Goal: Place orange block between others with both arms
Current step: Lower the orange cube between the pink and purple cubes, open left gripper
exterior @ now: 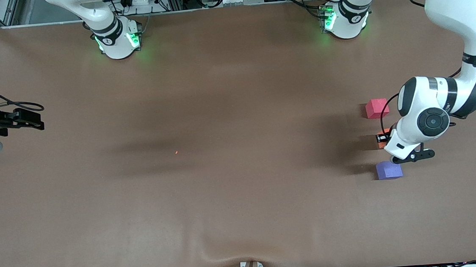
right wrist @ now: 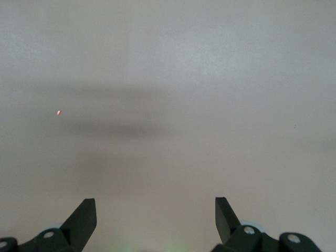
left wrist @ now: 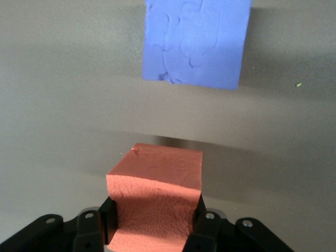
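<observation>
The purple-blue block (exterior: 388, 170) lay nearest the front camera, flat on the brown surface (exterior: 208, 186) toward my left arm's end. Farther from the camera sat the pinkish-red block (exterior: 376, 108), well apart from it, leaving a gap wide enough for a third cube.

My left pincer (exterior: 384, 138) was over that gap, clamped on the orange block (left wrist: 156, 197). In the left wrist view the two black fingers (left wrist: 203, 227) pressed the block's opposite side faces, its foam slightly pinched, with the purple-blue block straight ahead. I held it by the sides so the bottom face stayed free to meet the surface. Whether it already touched down I could not tell; a thin shadow under its leading edge suggested it sat very low.

The front view showed only an orange sliver past my wrist, roughly in line with the other two. Judged: placement nearly done, release pending. Risk: foam clinging to a finger on opening and nudging the block out of line.

My right pincer (exterior: 28, 119) waited, jaws spread wide and holding nothing, over bare surface at the right arm's end. A tiny orange speck (exterior: 176, 152) lay mid-surface.
</observation>
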You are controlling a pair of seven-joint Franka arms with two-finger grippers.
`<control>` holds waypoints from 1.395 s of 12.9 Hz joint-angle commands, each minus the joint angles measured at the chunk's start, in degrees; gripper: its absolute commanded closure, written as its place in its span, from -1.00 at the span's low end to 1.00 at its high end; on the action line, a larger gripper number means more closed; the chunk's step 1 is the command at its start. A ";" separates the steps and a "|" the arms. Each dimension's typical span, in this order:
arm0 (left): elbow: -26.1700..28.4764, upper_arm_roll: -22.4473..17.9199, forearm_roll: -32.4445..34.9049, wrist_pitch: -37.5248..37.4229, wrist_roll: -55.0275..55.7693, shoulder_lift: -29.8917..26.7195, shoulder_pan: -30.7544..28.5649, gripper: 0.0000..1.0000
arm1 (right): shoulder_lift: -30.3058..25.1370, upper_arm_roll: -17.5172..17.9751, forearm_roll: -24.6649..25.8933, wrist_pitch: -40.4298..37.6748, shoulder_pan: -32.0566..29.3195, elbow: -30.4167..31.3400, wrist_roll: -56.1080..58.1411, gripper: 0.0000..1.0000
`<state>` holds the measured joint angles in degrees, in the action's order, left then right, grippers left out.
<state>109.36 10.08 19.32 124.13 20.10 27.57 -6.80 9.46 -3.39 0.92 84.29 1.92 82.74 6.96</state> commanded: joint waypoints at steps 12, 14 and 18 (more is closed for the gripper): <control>0.15 0.56 0.73 3.58 -0.14 -0.31 -1.29 -1.00 | -0.84 -0.04 0.31 -5.19 0.28 -0.65 -3.80 -1.00; -0.03 0.73 -0.50 3.41 -0.06 -4.52 -1.29 -1.00 | -0.84 -0.13 -2.04 -5.28 0.02 -0.65 -3.80 -1.00; -8.08 1.08 -8.66 -3.69 -0.67 -9.99 -1.29 -1.00 | -1.11 -0.13 -2.50 -5.28 -0.16 -0.65 -3.71 -1.00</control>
<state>105.01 10.41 13.64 125.23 20.11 20.07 -7.55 9.37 -3.52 -0.90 79.72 1.91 82.11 4.07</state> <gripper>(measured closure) 0.000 0.000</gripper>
